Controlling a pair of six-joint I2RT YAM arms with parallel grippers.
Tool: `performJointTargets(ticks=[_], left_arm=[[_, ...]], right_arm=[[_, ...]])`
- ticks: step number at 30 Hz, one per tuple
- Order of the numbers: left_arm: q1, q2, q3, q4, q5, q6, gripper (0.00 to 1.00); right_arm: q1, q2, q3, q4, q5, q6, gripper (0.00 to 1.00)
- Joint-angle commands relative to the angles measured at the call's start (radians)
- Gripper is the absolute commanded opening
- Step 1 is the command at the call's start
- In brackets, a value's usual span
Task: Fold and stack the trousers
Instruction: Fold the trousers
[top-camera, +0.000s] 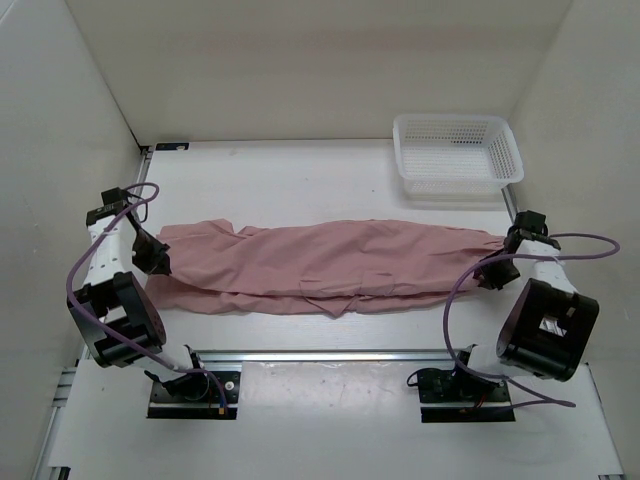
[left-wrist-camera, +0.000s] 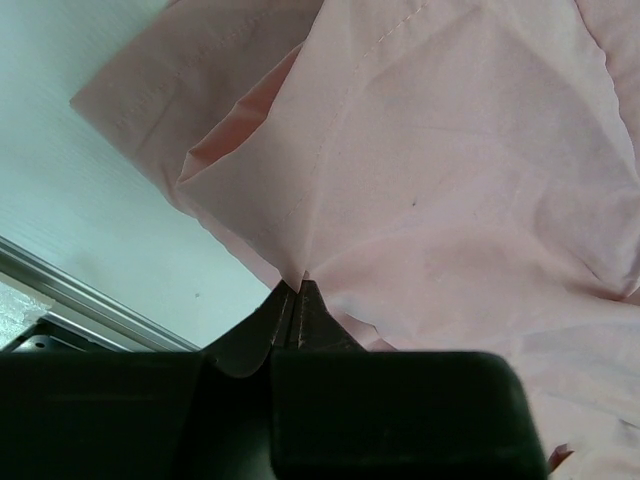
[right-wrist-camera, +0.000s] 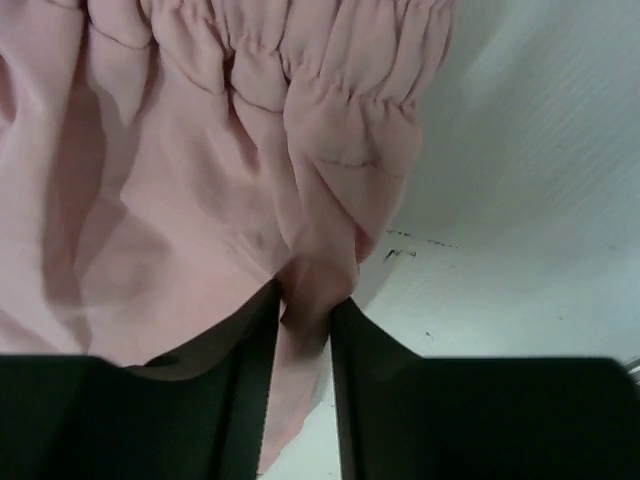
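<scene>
Dusty-pink, thin wrinkled fabric trousers (top-camera: 325, 265) lie stretched across mid-table; a white mesh plastic basket (top-camera: 458, 153) stands apart, far right. Left gripper (left-wrist-camera: 297, 292) pinches the hem end; right gripper (right-wrist-camera: 305, 300) clasps the gathered waist.

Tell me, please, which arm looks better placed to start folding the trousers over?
Probably the left. The left gripper is already pinched shut on a leg edge of the trousers, while the right gripper has waistband fabric between its fingers, which are not fully closed.
</scene>
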Motion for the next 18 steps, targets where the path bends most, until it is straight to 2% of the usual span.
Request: performJointTargets(ticks=[1, 3, 6, 12, 18], left_arm=[[-0.001, -0.044, 0.031, 0.005, 0.008, 0.009, 0.1], [-0.001, -0.053, 0.031, -0.02, 0.008, 0.009, 0.1], [-0.001, -0.078, 0.031, -0.043, -0.068, -0.002, 0.1], [-0.001, -0.098, 0.031, -0.055, -0.098, -0.025, 0.1], [-0.001, -0.098, 0.031, -0.095, -0.147, -0.025, 0.1]], right_arm=[[0.001, 0.026, 0.051, 0.04, -0.002, 0.022, 0.29], [0.001, 0.007, 0.077, 0.031, -0.002, 0.022, 0.09], [0.001, -0.039, 0.111, -0.003, -0.002, 0.022, 0.0], [0.001, -0.128, 0.12, -0.043, 0.058, 0.031, 0.0], [-0.009, -0.126, 0.111, -0.052, 0.095, 0.022, 0.03]])
